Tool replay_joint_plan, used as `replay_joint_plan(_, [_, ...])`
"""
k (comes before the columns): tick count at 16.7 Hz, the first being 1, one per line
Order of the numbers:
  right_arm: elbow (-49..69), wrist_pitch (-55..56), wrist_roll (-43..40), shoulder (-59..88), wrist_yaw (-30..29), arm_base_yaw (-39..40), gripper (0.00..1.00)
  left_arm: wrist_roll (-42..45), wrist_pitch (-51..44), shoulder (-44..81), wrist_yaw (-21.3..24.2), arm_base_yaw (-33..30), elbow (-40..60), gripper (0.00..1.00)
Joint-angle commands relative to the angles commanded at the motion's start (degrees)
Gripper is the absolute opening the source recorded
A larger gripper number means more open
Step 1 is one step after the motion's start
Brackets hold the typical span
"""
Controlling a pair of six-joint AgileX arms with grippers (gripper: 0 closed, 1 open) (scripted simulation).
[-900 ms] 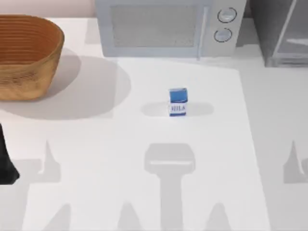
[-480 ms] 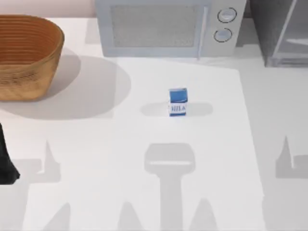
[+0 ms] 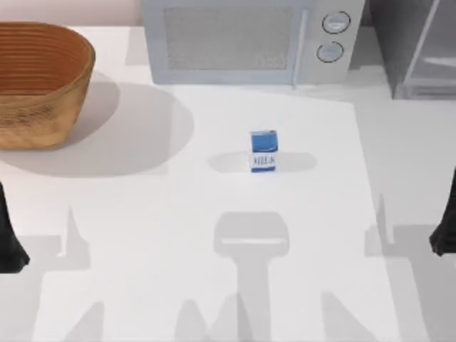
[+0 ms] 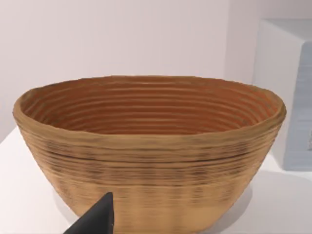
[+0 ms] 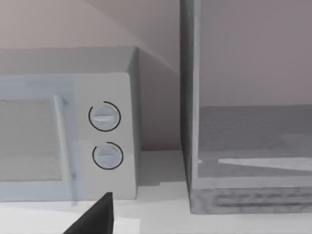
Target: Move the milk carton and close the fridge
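At the table's right edge, right pincer (image 3: 443, 246) — grip state unclear — faces the fridge (image 5: 243, 161).

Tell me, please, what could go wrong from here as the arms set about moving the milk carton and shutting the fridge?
1. The milk carton is small and stands upright alone mid-table; an off-centre approach could tip it.
2. The fridge sits close beside the microwave, so the right gripper, now at the table's right edge, might clip the microwave's dial corner.
3. The left gripper waits near the basket, which it could nudge.
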State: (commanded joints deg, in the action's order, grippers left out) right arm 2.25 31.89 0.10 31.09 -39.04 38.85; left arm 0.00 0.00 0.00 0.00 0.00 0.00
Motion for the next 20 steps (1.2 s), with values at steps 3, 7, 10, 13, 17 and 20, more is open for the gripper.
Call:
replay_joint_plan(3, [-0.4,6.3,0.4,7.7,-8.8,8.8,1.00,0.0,0.0,0.0,0.0,0.0,0.0,1.00])
replay_joint_plan(7, [-0.9,9.9,0.9,12.8,-14.1,14.0,1.00,0.0,0.0,0.0,0.0,0.0,0.0,1.00])
replay_joint_plan(10, [-0.9,9.9,0.9,12.9,-14.1,14.1,1.00,0.0,0.0,0.0,0.0,0.0,0.0,1.00])
replay_joint_plan(13, [-0.3,10.3,0.9,13.4,-14.0,13.9,1.00,0.0,0.0,0.0,0.0,0.0,0.0,1.00])
replay_joint_plan(17, [5.2,16.4,0.3,22.0,-13.7,14.1,1.00,0.0,0.0,0.0,0.0,0.0,0.0,1.00])
replay_joint_plan(20, [12.1,23.8,-0.1,34.6,-13.1,14.1,1.00,0.0,0.0,0.0,0.0,0.0,0.0,1.00])
